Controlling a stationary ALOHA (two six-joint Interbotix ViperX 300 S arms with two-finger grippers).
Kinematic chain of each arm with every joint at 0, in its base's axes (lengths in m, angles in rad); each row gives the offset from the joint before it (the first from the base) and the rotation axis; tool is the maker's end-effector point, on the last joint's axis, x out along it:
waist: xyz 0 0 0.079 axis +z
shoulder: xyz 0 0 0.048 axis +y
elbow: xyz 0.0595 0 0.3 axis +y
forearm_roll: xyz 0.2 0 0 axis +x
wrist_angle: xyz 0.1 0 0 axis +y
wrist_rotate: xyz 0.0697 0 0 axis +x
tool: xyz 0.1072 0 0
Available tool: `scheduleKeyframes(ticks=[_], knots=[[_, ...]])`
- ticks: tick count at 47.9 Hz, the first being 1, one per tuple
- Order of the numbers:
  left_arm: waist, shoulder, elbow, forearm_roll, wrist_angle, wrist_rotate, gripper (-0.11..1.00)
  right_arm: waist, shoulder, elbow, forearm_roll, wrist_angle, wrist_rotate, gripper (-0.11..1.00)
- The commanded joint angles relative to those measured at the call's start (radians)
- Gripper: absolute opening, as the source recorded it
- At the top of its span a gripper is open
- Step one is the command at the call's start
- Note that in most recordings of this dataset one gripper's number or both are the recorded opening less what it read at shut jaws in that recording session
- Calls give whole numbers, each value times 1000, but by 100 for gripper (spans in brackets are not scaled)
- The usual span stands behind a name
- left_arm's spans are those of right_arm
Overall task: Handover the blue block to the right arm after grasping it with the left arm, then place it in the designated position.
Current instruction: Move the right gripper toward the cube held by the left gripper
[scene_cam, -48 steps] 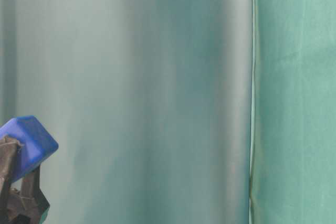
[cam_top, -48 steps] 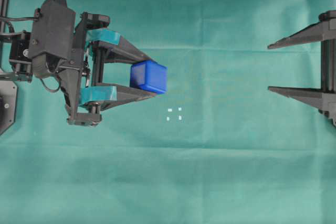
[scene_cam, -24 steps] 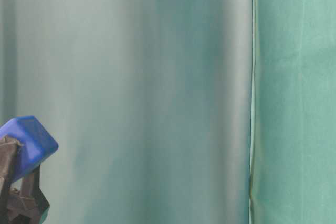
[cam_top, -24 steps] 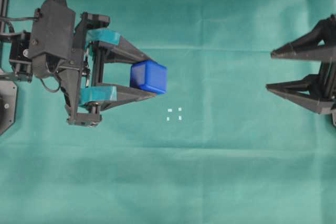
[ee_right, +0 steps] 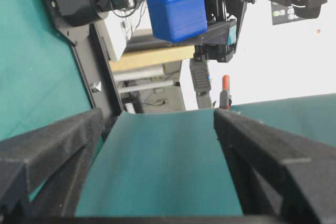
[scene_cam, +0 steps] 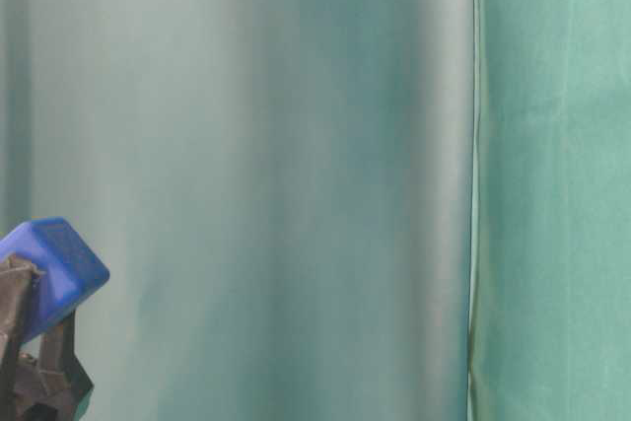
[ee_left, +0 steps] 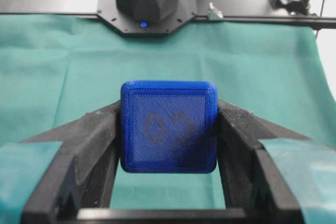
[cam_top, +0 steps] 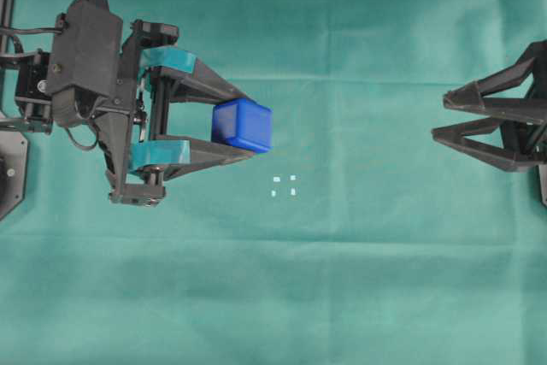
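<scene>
Over the last second our right end effector (cam_top: 438,117) has rolled about its own axis: its two black fingers, which lay flat and well apart at the 3 o'clock edge of the overhead view, now show stacked close, one partly over the other, though the wrist view has them spread wide with nothing between them. Our left end effector (cam_top: 254,127) has not stirred; its teal-banded fingers are closed partway on the block (cam_top: 242,125), pinching it by two opposite faces and holding it clear of the surface (the table-level view shows it aloft). The marks (cam_top: 284,185) lie just off the block toward 5 o'clock, bare. We judge the roll readies the right fingers to take the block's free faces; the handover is not yet begun.
</scene>
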Motion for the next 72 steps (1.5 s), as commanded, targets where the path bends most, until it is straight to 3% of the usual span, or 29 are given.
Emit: scheduleKeyframes(ticks=[1,46,57,72], knots=[[-3,-12,-14,-2,-9,0,47,2,0,-28,-2,-2,3,94],[-3,-12,-15,-2,-9,0,47,3,74,-71,-3,-2,3,94],[-3,-11,-17,-2,-9,0,46,2,155,-133,-6,-12,3,94],[-3,-11,-17,-2,-9,0,47,2,350,-299,-9,-15,2,94]])
